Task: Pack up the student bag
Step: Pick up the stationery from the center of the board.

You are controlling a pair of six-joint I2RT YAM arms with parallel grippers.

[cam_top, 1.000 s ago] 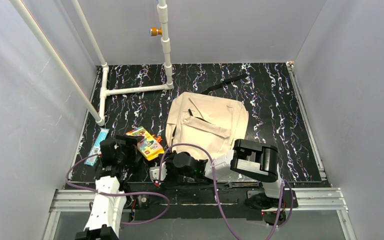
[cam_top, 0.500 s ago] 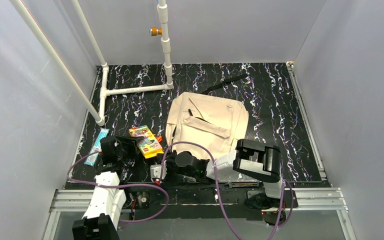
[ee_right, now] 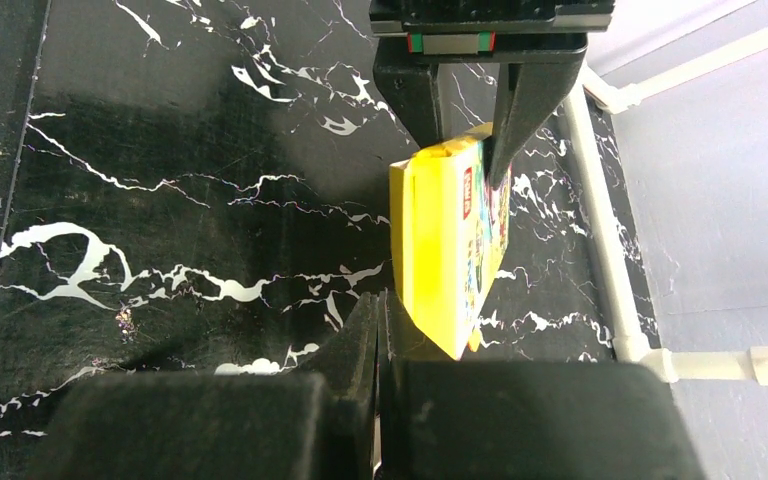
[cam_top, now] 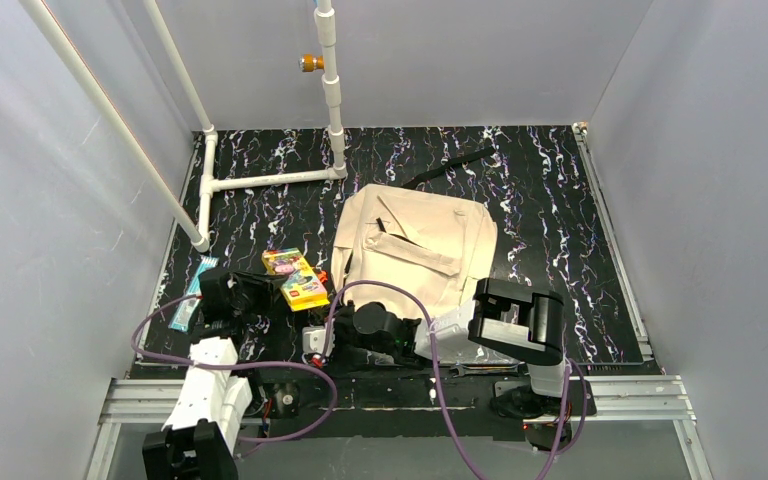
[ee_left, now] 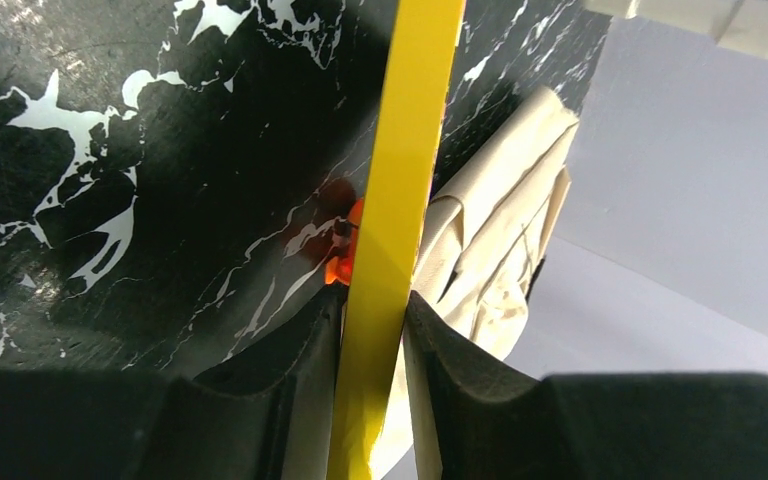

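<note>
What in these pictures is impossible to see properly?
- Top view: the student bag's near end, and any opening there, lies under the right arm.
- Left wrist view: the yellow box shows only its edge; the orange thing behind it is mostly hidden.
- Top view: the blue packet's print is too small.

top camera looks down; close wrist cameras share yellow box (ee_right: 450,250).

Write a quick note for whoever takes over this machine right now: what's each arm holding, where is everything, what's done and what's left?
Left jaws: shut on the yellow book, tipped up on edge left of the bag.
Right jaws: shut, empty, low beside that book.
Bag lies flat mid-table; a second book and a blue packet lie to its left.
Done: book gripped. Left: get book and the rest into the bag; no opening shows.
</note>
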